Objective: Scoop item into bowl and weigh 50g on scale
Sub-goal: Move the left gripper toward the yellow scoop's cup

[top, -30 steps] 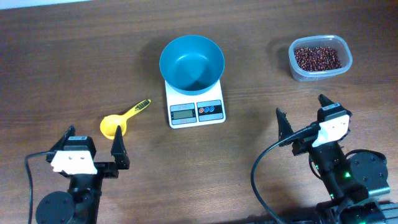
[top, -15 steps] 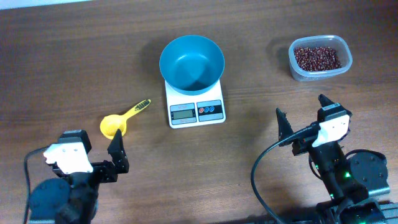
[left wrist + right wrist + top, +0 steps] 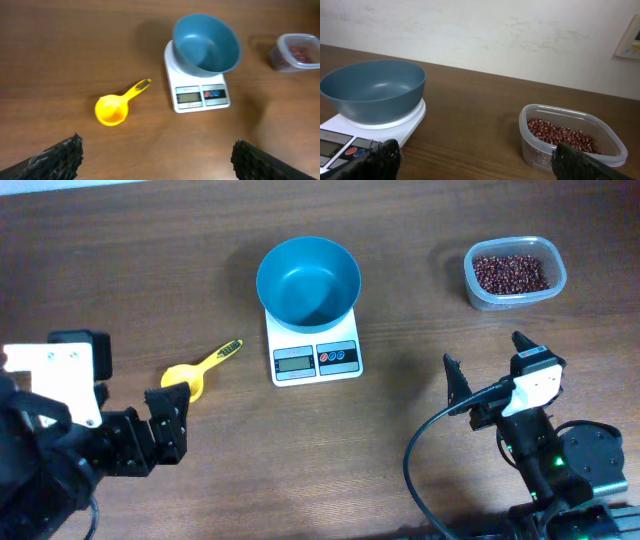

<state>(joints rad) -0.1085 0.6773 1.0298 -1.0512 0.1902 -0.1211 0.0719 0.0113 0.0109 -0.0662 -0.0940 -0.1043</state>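
Overhead view: a round light-blue plastic bowl (image 3: 308, 280), with nothing inside it, sits on top of a small white square kitchen scale (image 3: 316, 358) in the upper centre of the frame, covering the rear of the platform and leaving the grey display and the red and blue buttons showing at the lower edge. The small dark red-brown beans (image 3: 510, 273) lie in a loose pile inside a clear rounded-rectangular plastic tub (image 3: 515, 301) in the upper right corner, well apart from the scale. A yellow plastic scoop (image 3: 185, 379) lies on the brown wooden surface (image 3: 120, 270) left of the scale, its cup toward the lower left and its handle angled up toward the scale. The left claw (image 3: 156, 150) is at the lower left, released, its two dark fingers spread wide with nothing between them; from above, its one visible finger shows just below the scoop's cup. In the left wrist view the scoop lies left of centre, ahead of the fingers and untouched, with the bowl and scale in the upper middle and the tub blurred at the right edge. The right claw (image 3: 482, 350) is at the lower right, below the tub, likewise released and gripping nothing. The right wrist view shows the bowl on the scale at the left and the tub of beans at the right, both beyond the parted fingertips.
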